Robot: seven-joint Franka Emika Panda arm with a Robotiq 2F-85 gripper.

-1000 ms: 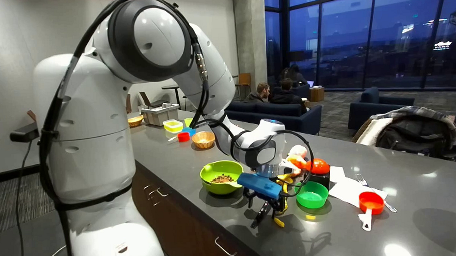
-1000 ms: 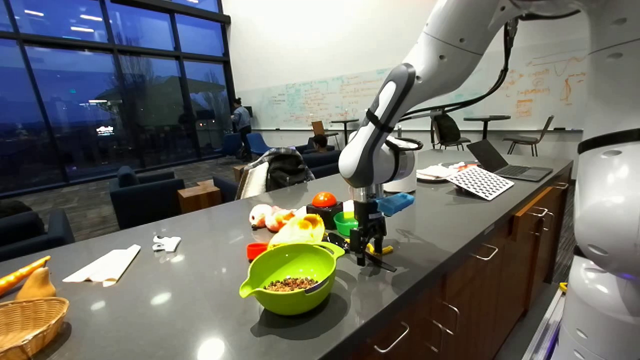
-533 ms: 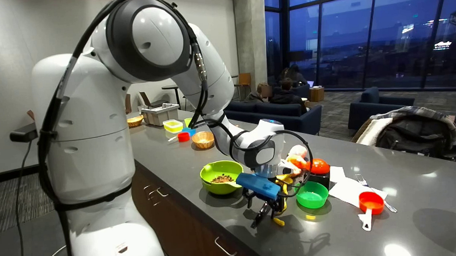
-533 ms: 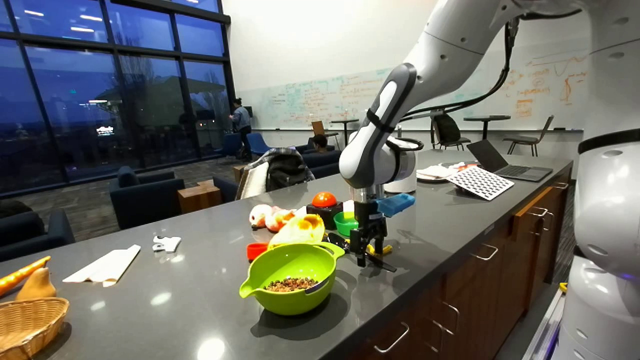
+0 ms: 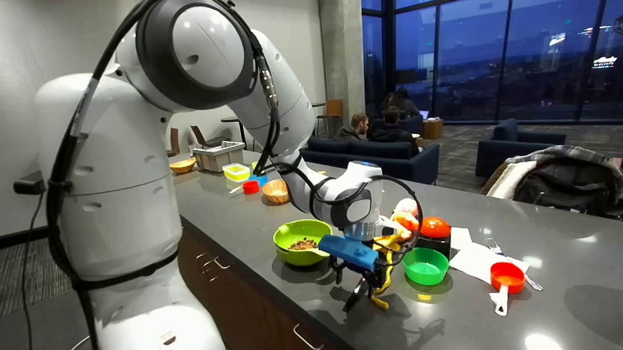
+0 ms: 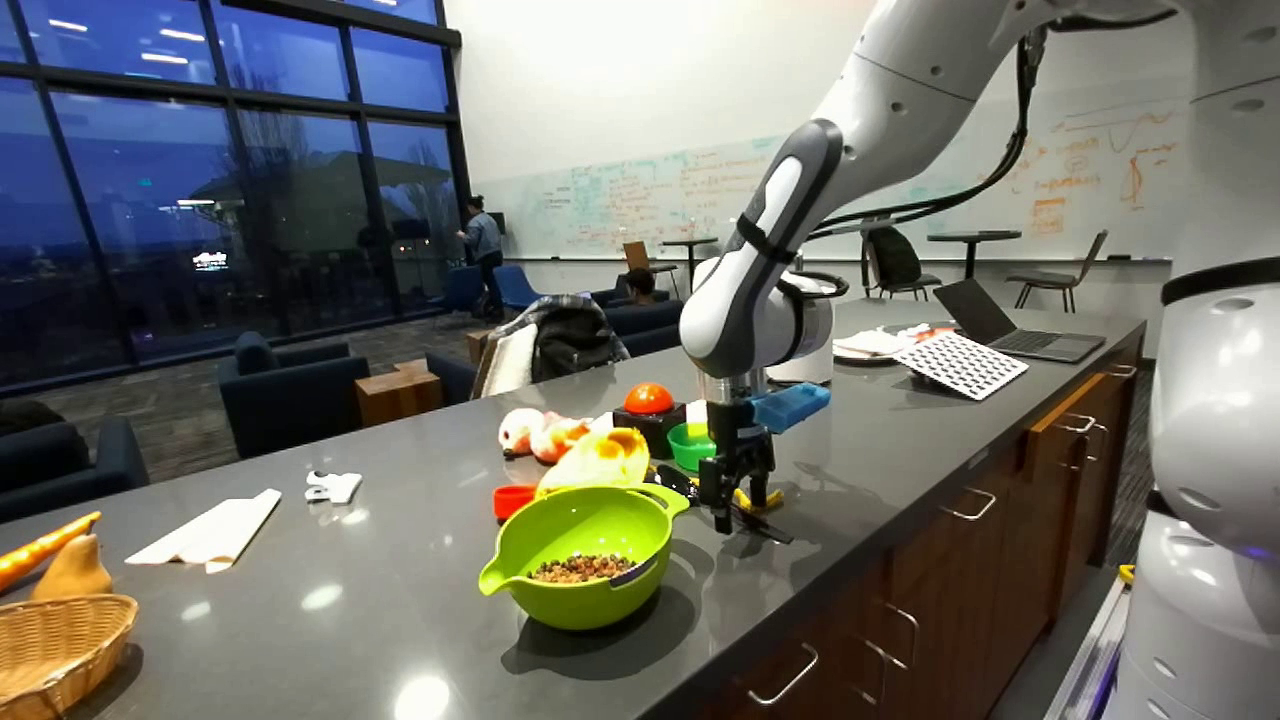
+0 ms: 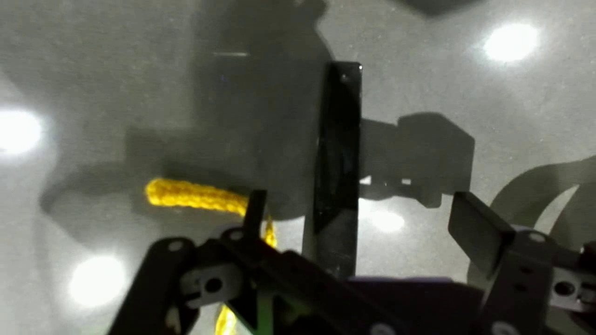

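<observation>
Plainly, the hand (image 7: 361, 218) stands with its fingers apart — the long black strip (image 7: 339, 139) lies on the desk (image 6: 400, 560) below the gap, its long axis crossing the line between fingertips, nearer in the wrist view to the finger partly hiding a yellow cord (image 7: 195, 194).
</observation>
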